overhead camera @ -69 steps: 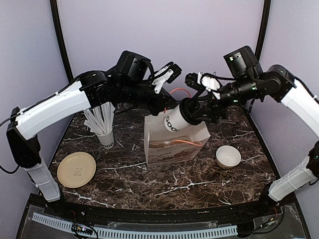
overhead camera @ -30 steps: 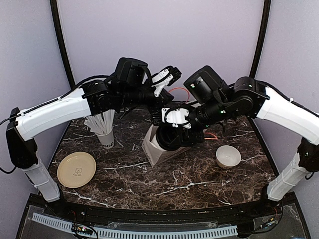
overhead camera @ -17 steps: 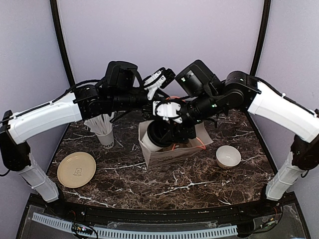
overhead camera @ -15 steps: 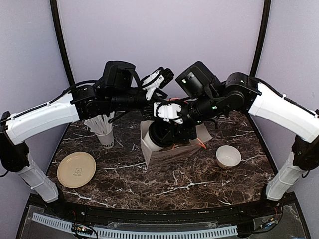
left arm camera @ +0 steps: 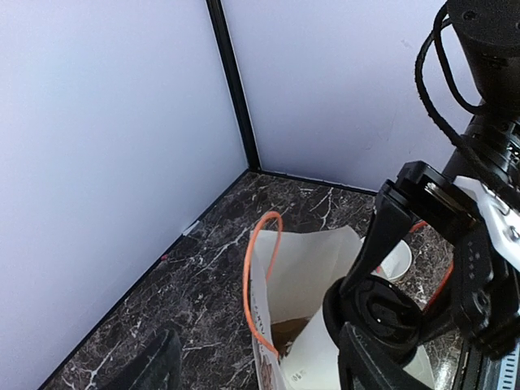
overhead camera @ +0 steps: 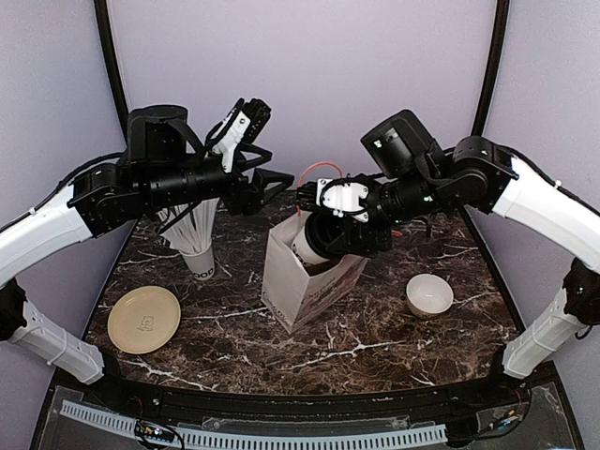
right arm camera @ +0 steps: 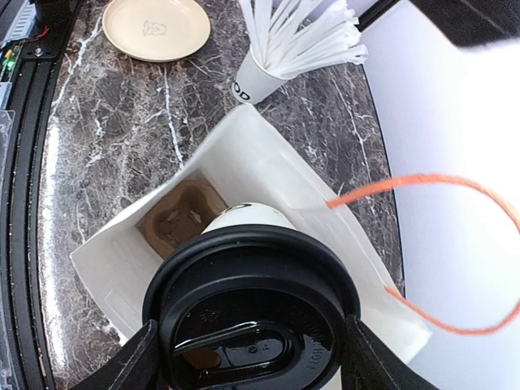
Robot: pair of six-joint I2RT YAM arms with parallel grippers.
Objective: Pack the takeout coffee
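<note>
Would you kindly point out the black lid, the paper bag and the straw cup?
black lid [right arm camera: 252, 284], right wrist view, top face
paper bag [overhead camera: 284, 277], top external view, front wall
straw cup [right arm camera: 253, 77], right wrist view, side wall

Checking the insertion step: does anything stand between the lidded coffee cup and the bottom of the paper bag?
Nothing visible does. The right gripper holds the coffee cup at the mouth of the open paper bag, above the brown cup carrier inside. The orange handle arcs off to one side; the left gripper is apart.
</note>
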